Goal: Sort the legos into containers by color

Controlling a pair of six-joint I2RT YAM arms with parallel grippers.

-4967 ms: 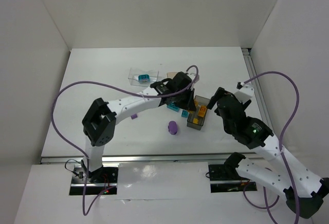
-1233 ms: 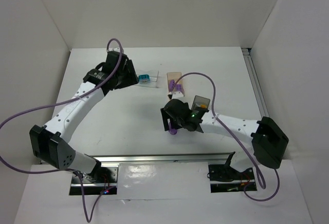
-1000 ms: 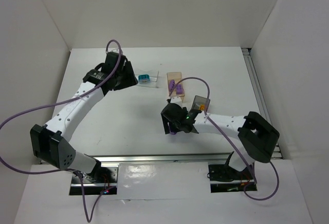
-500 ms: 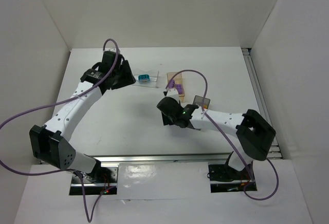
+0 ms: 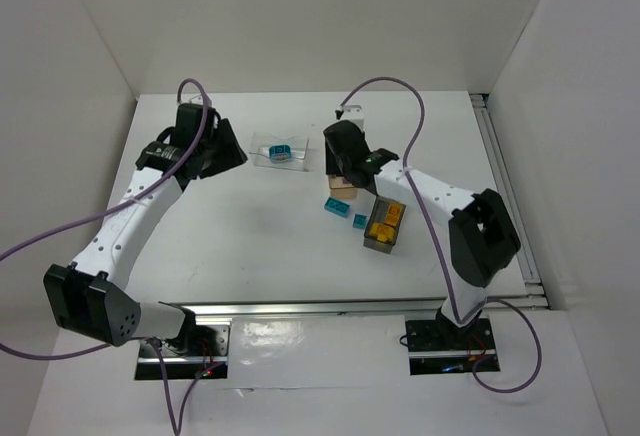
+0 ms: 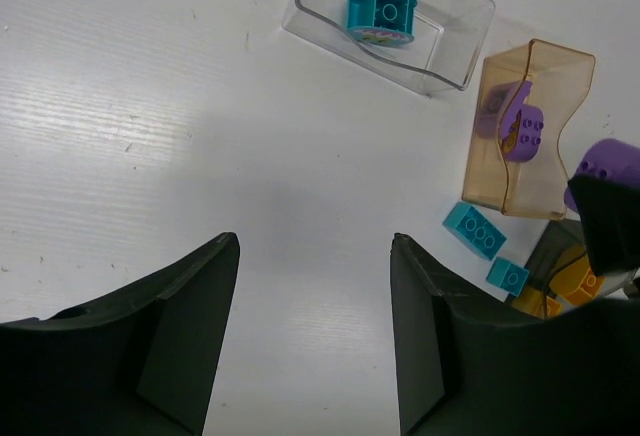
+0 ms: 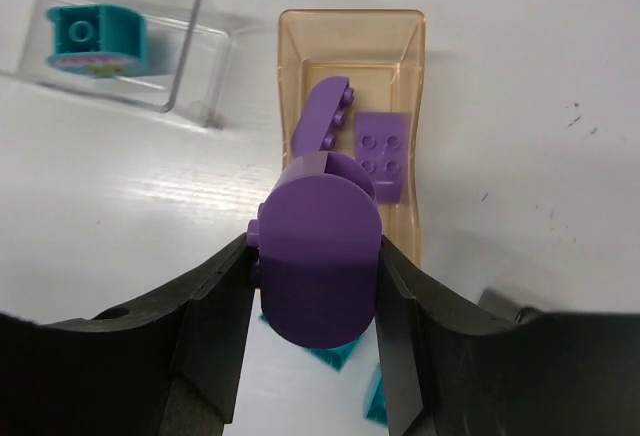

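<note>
My right gripper (image 7: 316, 291) is shut on the purple oval piece (image 7: 318, 256) and holds it over the near end of the orange-tan bin (image 7: 412, 76), which has two purple bricks (image 7: 384, 152) inside. From above, the right gripper (image 5: 345, 161) covers most of that bin (image 5: 341, 185). The clear bin (image 5: 262, 153) holds one teal brick (image 5: 281, 152). Two teal bricks (image 5: 335, 207) lie loose on the table. Orange-yellow bricks (image 5: 384, 219) sit in the dark grey bin (image 5: 381, 245). My left gripper (image 6: 315, 341) hangs open over bare table, left of the clear bin (image 6: 452, 44).
The three bins stand close together in the middle of the white table (image 5: 220, 236). White walls close in the far side and both flanks. A purple cable (image 5: 400, 91) loops above the right arm.
My right gripper has shut on the purple oval piece near the table's front and carried it to the far side, over the orange-tan bin. The left arm has drawn back to the left.
</note>
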